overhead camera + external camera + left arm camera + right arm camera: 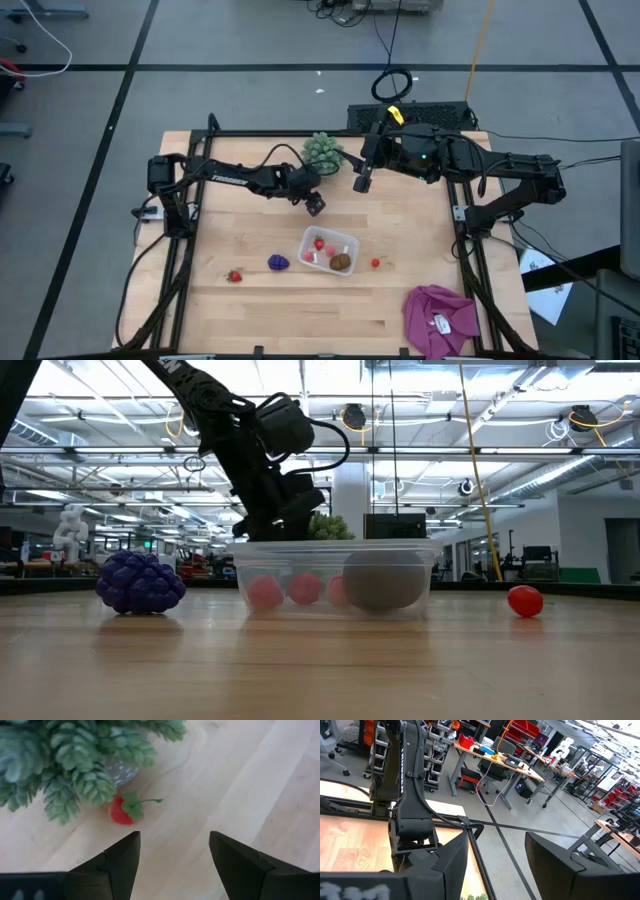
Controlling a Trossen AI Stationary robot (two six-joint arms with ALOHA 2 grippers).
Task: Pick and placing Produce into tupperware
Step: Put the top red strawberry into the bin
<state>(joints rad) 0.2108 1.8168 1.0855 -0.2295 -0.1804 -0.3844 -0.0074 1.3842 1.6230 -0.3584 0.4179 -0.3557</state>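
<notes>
The left gripper (315, 204) hangs over the far-middle part of the table (250, 310), just near of the green spiky plant (324, 151). Its 2 fingers (120, 860) stand apart with nothing between them. In the left wrist view a red strawberry (121, 810) lies on the wood beyond the fingertips, beside the plant's leaves and apart from the fingers.

The right gripper (363, 182) hangs to the right of the plant, over the far part of the table; its fingers (445, 860) are spread and hold nothing.

The clear tupperware (329, 250) sits near the middle of the table, on the near side of both grippers. Inside it lie red strawberry pieces (264, 592) and the brown kiwi (342, 262), the kiwi at its near right corner. The purple grapes (279, 262) rest on the table just left of the container, apart from it. 1 strawberry (235, 276) lies farther left, and a small round red fruit (376, 263) lies near the container's right side. A magenta cloth (440, 318) lies at the near right corner.
</notes>
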